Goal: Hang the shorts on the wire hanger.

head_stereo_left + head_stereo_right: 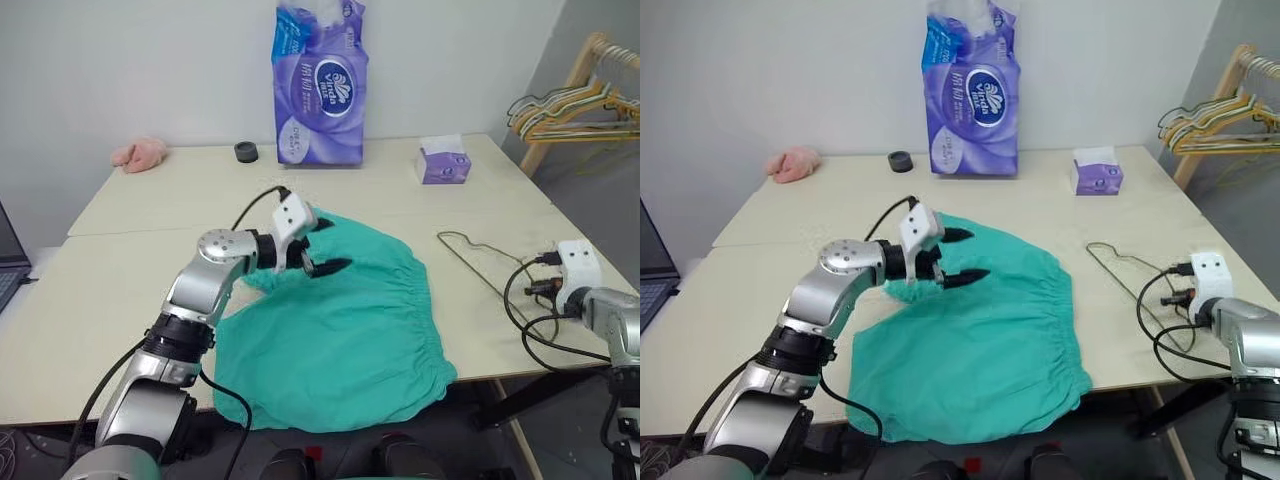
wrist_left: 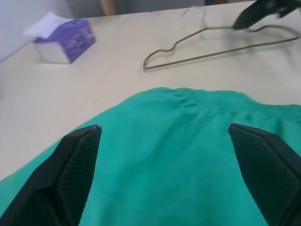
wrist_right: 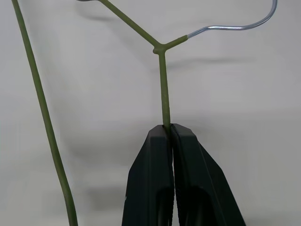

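The teal-green shorts (image 1: 340, 335) lie flat on the table's near middle, with the gathered waistband on the right. My left gripper (image 1: 330, 246) hovers open just above their far left part, and its two black fingers (image 2: 70, 174) spread wide over the fabric with nothing between them. The thin olive wire hanger (image 1: 478, 258) lies on the table to the right of the shorts. My right gripper (image 3: 170, 128) is shut on one straight wire of the hanger (image 3: 164, 89), just below the junction where the hook starts.
A tall purple tissue pack (image 1: 320, 85), a small purple tissue box (image 1: 443, 162), a black round cap (image 1: 246, 151) and a pink cloth lump (image 1: 140, 153) sit along the far side. A wooden rack with several hangers (image 1: 570, 105) stands beyond the table's right edge.
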Controlling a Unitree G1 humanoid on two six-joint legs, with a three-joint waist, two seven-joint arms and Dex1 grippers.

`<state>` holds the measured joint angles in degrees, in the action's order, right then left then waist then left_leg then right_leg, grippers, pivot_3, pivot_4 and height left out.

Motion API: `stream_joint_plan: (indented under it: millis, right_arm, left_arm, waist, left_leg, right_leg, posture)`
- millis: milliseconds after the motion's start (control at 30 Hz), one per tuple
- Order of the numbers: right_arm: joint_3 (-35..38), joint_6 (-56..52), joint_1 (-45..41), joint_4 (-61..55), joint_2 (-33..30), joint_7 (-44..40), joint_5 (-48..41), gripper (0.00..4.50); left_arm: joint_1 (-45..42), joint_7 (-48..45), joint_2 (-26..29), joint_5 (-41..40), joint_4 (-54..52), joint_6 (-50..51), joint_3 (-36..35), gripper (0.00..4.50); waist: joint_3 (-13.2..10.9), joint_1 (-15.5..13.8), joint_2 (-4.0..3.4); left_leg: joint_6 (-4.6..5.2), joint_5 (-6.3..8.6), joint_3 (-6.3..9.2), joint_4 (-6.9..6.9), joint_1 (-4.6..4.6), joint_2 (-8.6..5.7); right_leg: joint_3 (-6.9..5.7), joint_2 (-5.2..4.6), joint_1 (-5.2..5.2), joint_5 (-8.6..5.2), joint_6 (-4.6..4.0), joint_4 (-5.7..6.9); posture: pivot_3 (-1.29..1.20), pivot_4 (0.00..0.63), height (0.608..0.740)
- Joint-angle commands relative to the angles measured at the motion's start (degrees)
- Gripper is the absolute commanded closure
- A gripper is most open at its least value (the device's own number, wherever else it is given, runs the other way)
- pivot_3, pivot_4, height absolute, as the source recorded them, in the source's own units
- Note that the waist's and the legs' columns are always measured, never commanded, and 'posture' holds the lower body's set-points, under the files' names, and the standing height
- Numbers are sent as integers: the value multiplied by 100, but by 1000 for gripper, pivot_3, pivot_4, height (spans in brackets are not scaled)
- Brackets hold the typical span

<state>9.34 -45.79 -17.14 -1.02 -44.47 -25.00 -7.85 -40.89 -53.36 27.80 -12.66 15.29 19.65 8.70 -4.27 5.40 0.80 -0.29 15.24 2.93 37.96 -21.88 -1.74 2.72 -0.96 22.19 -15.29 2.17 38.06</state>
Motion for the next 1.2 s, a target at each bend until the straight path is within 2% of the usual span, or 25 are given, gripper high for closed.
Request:
stream_joint_plan:
  millis: [33, 200, 300, 400, 767, 1000, 1200]
  right_arm:
    - [-496, 1093, 88, -1042, -333, -198, 522, 4500]
    - [-1129, 2312, 147, -1527, -461, -202, 1276, 4500]
    - [-1300, 2935, 107, -1578, -443, -200, 1579, 4500]
    - [-1385, 3508, 43, -1589, -407, -230, 1810, 4500]
    - [-1604, 4567, -184, -1754, -181, -529, 2257, 4500]
    - [-1780, 5063, -114, -1730, -75, -679, 2473, 4500]
    - [-1786, 5321, -238, -1700, 136, -687, 2563, 4500]
  left_arm:
    - [-480, -118, 187, -179, 549, -26, -501, 13]
    - [-734, -890, 408, -461, 1116, 144, -683, 13]
    - [-628, -1715, 667, -655, 1007, 577, -531, 13]
    - [-443, -2205, 858, -522, 890, 591, -262, 13]
    - [-427, -2044, 544, -38, 1225, -13, -68, 13]
    - [-430, -2204, 448, -155, 1107, 227, -106, 13]
    - [70, -2786, 646, -137, 477, 489, 258, 13]
  waist:
    - [0, 34, 1]
    - [-1, 65, 3]
    - [-8, 82, 4]
    - [-8, 81, 4]
    - [-10, 73, 6]
    - [-9, 89, 6]
    - [-9, 103, 6]
  left_leg:
    - [0, 0, 0, -1, 0, 3]
    - [-2, 1, 2, -3, -1, 4]
    - [-3, 1, -1, -1, -3, 0]
    - [-3, 1, 0, -1, -2, 0]
    - [-3, 1, 3, 1, -2, 1]
    - [-3, 1, 3, 1, -1, 1]
    - [-3, 1, 4, 0, 0, 1]
  right_leg:
    - [-2, 2, 1, -4, 6, -1]
    - [-6, 5, 0, -4, 7, -4]
    - [-4, 3, 2, -1, 2, -5]
    - [-6, 2, 2, 3, -6, -5]
    - [-4, 1, 2, 11, -20, -4]
    - [-5, 1, 2, 12, -21, -2]
    - [-4, 2, 2, 13, -23, 1]
  posture:
    - [-148, 52, 740]
    - [-150, 52, 740]
    - [-150, 53, 740]
    - [-151, 53, 740]
    - [-158, 56, 740]
    - [-160, 57, 740]
    - [-159, 57, 740]
